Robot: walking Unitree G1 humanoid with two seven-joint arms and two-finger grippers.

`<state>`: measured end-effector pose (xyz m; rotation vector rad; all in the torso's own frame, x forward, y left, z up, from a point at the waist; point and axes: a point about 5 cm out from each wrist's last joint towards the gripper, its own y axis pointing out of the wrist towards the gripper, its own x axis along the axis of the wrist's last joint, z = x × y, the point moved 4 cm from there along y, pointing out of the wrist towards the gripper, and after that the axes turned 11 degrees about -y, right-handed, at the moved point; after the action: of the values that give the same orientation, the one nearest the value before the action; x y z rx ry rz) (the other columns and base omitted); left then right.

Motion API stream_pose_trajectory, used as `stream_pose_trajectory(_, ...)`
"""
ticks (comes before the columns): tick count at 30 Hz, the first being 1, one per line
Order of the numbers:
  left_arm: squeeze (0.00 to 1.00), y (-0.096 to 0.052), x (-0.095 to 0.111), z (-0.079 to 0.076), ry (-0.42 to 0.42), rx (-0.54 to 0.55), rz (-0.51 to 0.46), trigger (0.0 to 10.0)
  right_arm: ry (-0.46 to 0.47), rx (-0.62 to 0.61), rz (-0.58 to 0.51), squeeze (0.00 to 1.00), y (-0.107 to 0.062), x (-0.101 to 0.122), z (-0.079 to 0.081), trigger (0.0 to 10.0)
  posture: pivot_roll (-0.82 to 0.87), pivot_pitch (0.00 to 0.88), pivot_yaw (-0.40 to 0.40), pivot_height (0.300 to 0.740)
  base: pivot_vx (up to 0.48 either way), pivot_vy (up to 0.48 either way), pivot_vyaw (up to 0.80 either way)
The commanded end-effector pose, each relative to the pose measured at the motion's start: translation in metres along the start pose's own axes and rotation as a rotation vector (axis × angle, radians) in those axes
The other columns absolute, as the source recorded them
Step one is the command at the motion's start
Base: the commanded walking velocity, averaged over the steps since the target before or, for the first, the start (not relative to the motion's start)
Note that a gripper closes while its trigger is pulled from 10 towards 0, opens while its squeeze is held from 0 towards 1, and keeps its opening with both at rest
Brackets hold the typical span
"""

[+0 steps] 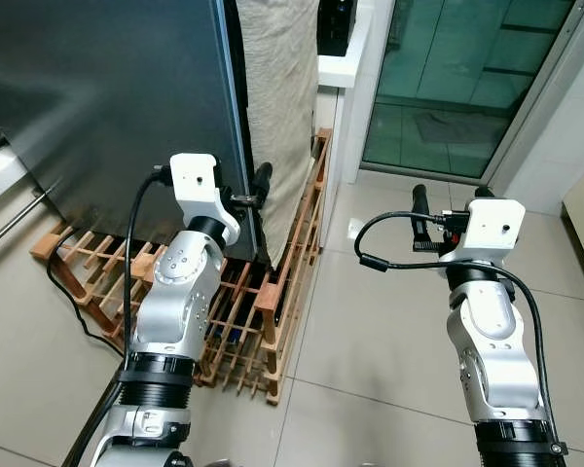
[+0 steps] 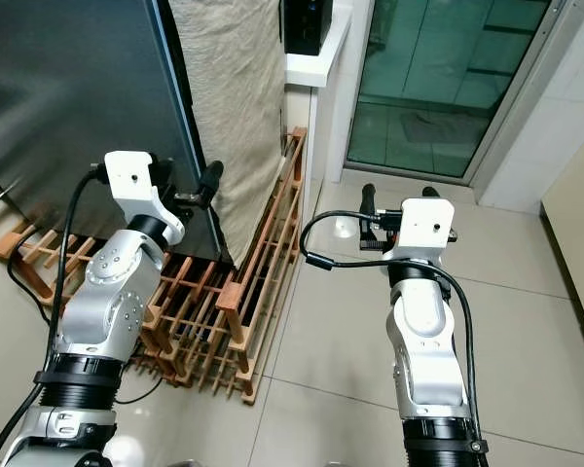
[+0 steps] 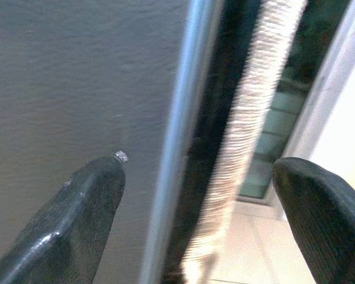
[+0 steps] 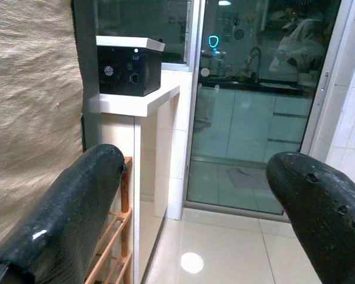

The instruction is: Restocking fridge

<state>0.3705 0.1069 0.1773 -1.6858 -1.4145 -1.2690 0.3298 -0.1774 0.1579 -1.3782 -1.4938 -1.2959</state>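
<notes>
Left eye view: one dark fridge door (image 1: 107,107) fills the upper left, shut, a large, heavy, rigid slab with a smooth, likely slippery face; its silvery right edge (image 3: 176,142) looks the best hold. One slatted wooden rack (image 1: 273,292) lies below. The left gripper (image 3: 201,219) straddles that edge, spread wide and empty. The right gripper (image 4: 195,207), centre right, gapes empty.

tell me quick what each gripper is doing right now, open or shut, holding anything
Left gripper: open, empty, fingers straddling the dark grey fridge door's silver edge.
Right gripper: open, empty, over the pale tiled floor.
</notes>
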Motion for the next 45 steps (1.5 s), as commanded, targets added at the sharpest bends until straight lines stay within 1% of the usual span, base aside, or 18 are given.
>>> stream_pose_trajectory(1,0.00,0.004,0.010,-0.012,0.000,-0.049,-0.022,10.0,0.007,-0.020,0.004,0.01,0.000,-0.001,-0.005,10.0,-0.13,0.000,0.030,0.740,0.000,0.000,0.00)
stream_pose_trajectory(2,0.00,0.005,0.010,-0.015,-0.011,-0.065,-0.017,10.0,0.009,-0.022,0.006,0.01,-0.001,-0.001,-0.005,10.0,-0.13,0.000,0.035,0.740,0.000,0.000,0.00)
stream_pose_trajectory(6,0.00,0.005,0.010,-0.019,-0.023,-0.081,-0.009,10.0,0.011,-0.023,0.006,0.01,-0.001,-0.001,-0.005,10.0,-0.13,0.000,0.040,0.740,0.000,0.000,0.00)
stream_pose_trajectory(8,0.00,0.006,0.009,-0.020,-0.047,-0.084,-0.001,10.0,0.012,-0.025,0.007,0.01,-0.002,-0.001,-0.004,10.0,-0.14,0.000,0.042,0.740,0.000,0.000,0.00)
stream_pose_trajectory(9,0.00,0.006,0.009,-0.022,-0.077,-0.095,0.005,10.0,0.012,-0.026,0.007,0.01,-0.002,-0.001,-0.004,10.0,-0.14,0.000,0.042,0.740,0.000,0.000,0.00)
stream_pose_trajectory(14,0.00,0.010,0.010,-0.030,-0.107,-0.111,0.011,10.0,0.010,-0.030,0.010,0.01,-0.003,-0.002,-0.006,10.0,-0.14,0.000,0.041,0.740,0.000,0.000,0.00)
stream_pose_trajectory(15,0.00,0.010,0.010,-0.030,-0.107,-0.111,0.011,10.0,0.010,-0.030,0.010,0.01,-0.003,-0.002,-0.006,10.0,-0.14,0.000,0.041,0.740,0.000,0.000,0.00)
stream_pose_trajectory(18,0.00,0.018,0.009,-0.035,-0.076,-0.105,0.002,10.0,0.007,-0.029,0.010,0.01,-0.003,-0.002,-0.005,10.0,-0.14,0.000,0.043,0.740,0.000,0.000,0.00)
stream_pose_trajectory(22,0.00,0.026,0.019,-0.034,-0.040,-0.073,-0.039,10.0,0.006,-0.032,0.006,0.01,-0.003,0.000,-0.006,10.0,-0.15,0.000,0.051,0.740,0.000,0.000,0.00)
stream_pose_trajectory(24,0.00,0.028,0.022,-0.038,-0.040,-0.086,-0.051,10.0,0.005,-0.037,0.006,0.01,-0.003,-0.001,-0.007,10.0,-0.15,0.000,0.053,0.740,0.000,0.000,0.00)
stream_pose_trajectory(27,0.00,0.030,0.025,-0.047,-0.014,-0.113,-0.072,10.0,0.005,-0.043,0.009,0.01,-0.004,-0.001,-0.007,10.0,-0.15,0.000,0.057,0.740,0.000,0.000,0.00)
stream_pose_trajectory(31,0.00,0.033,0.021,-0.061,-0.048,-0.180,-0.059,10.0,0.008,-0.041,0.008,0.01,-0.005,-0.001,-0.006,10.0,-0.15,0.000,0.054,0.740,0.000,0.000,0.00)
stream_pose_trajectory(32,0.00,0.033,0.019,-0.068,-0.046,-0.222,-0.051,10.0,0.008,-0.040,0.009,0.01,-0.005,-0.001,-0.006,10.0,-0.15,0.000,0.051,0.740,0.000,0.000,0.00)
stream_pose_trajectory(34,0.00,0.032,0.007,-0.082,-0.065,-0.323,0.004,10.0,0.007,-0.038,0.011,0.01,-0.005,-0.001,-0.006,10.0,-0.15,0.000,0.049,0.740,0.000,0.000,0.00)
stream_pose_trajectory(35,0.00,0.032,0.007,-0.082,-0.065,-0.323,0.004,10.0,0.007,-0.038,0.011,0.01,-0.005,-0.001,-0.006,10.0,-0.15,0.000,0.049,0.740,0.000,0.000,0.00)
stream_pose_trajectory(38,0.00,0.033,-0.015,-0.093,-0.081,-0.395,0.079,10.0,0.006,-0.039,0.014,0.01,-0.003,-0.002,-0.007,10.0,-0.15,0.000,0.048,0.740,0.000,0.000,0.00)
stream_pose_trajectory(42,0.00,0.029,-0.021,-0.114,-0.145,-0.506,0.099,10.0,0.007,-0.042,0.013,0.01,-0.002,-0.001,-0.008,10.0,-0.16,0.000,0.051,0.740,0.000,0.000,0.00)
stream_pose_trajectory(45,0.00,0.026,-0.021,-0.128,-0.194,-0.575,0.097,10.0,0.008,-0.043,0.013,0.01,-0.003,-0.001,-0.007,10.0,-0.16,0.000,0.052,0.740,0.000,0.000,0.00)
